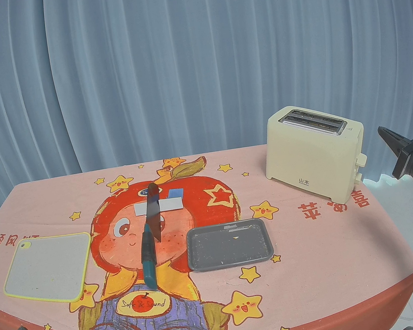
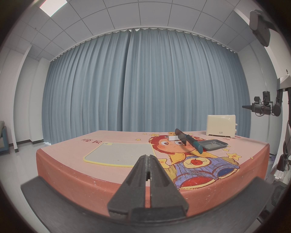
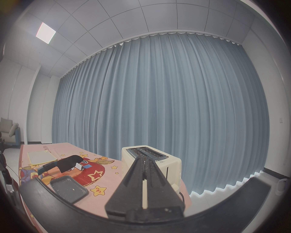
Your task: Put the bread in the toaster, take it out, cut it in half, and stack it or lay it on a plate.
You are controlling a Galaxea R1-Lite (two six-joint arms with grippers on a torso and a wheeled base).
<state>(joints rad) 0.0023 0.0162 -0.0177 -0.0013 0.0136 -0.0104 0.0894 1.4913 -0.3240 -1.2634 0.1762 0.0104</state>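
At the pink worktop's far right, the cream plastic toaster is standing, judged light and slippery; its side lever is giving purchase; left tool, right tool sitting pressed together

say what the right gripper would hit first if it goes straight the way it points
Probably the toaster: the right gripper lines up with its slotted top, with nothing between. Height is unclear, so it might skim over.
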